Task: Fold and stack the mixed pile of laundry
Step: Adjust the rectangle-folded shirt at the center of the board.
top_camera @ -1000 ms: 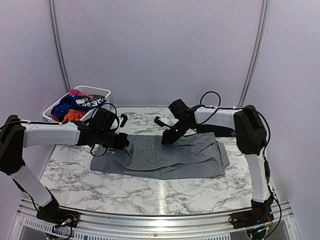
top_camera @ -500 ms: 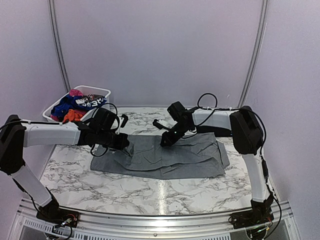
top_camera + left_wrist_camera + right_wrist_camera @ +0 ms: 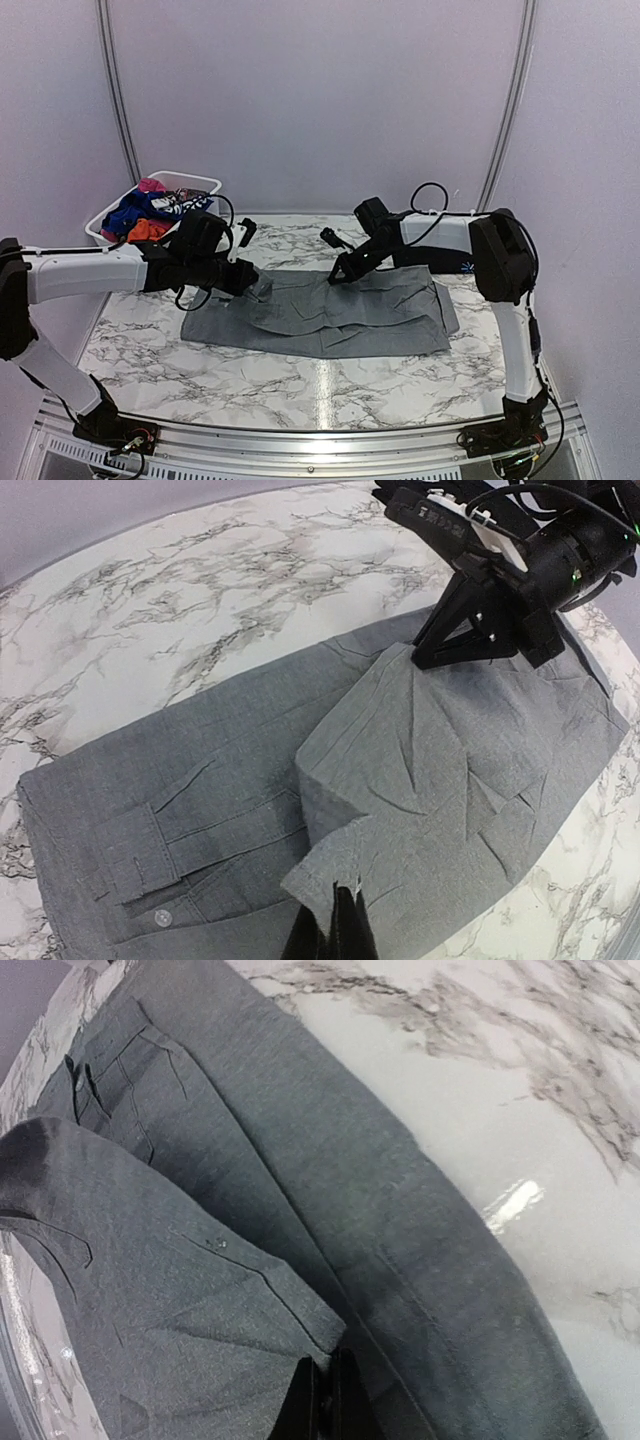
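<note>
Two grippers are clamped shut on one grey shirt [image 3: 330,315] spread over the marble table [image 3: 300,375]. The left gripper [image 3: 257,286] pinches a lifted fold at the shirt's left end, and the right gripper [image 3: 338,278] pinches its far edge. One cuff button [image 3: 160,917] shows. One white basket [image 3: 200,182] at the far left holds the pile [image 3: 150,212] of blue, orange-red and pink pieces. The white print on the blue one is too small to read.

Left arm [image 3: 95,270] bent, right arm [image 3: 440,232] bent (jaws clamped)
</note>
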Controlling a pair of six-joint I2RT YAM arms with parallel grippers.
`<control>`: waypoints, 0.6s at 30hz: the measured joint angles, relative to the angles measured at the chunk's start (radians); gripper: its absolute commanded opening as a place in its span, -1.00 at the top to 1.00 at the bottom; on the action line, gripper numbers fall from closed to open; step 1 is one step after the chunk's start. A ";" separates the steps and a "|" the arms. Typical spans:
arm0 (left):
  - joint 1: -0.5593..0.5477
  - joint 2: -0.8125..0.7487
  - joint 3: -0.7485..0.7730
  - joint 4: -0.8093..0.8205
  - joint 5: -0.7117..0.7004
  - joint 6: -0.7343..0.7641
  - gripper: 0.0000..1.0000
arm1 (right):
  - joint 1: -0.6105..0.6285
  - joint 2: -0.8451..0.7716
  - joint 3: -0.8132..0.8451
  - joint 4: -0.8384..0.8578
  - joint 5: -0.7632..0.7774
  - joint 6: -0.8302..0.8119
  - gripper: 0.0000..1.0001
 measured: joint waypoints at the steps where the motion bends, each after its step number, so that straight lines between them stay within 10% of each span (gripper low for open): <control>1: 0.000 -0.006 -0.003 0.002 -0.013 0.006 1.00 | -0.013 -0.002 -0.004 0.008 -0.014 0.004 1.00; 14: 0.001 0.191 0.035 -0.078 -0.266 -0.027 1.00 | -0.051 -0.004 -0.017 0.045 -0.074 0.037 0.91; 18: 0.015 0.181 0.039 -0.099 -0.341 -0.040 1.00 | -0.037 -0.004 -0.013 0.042 -0.069 0.043 0.56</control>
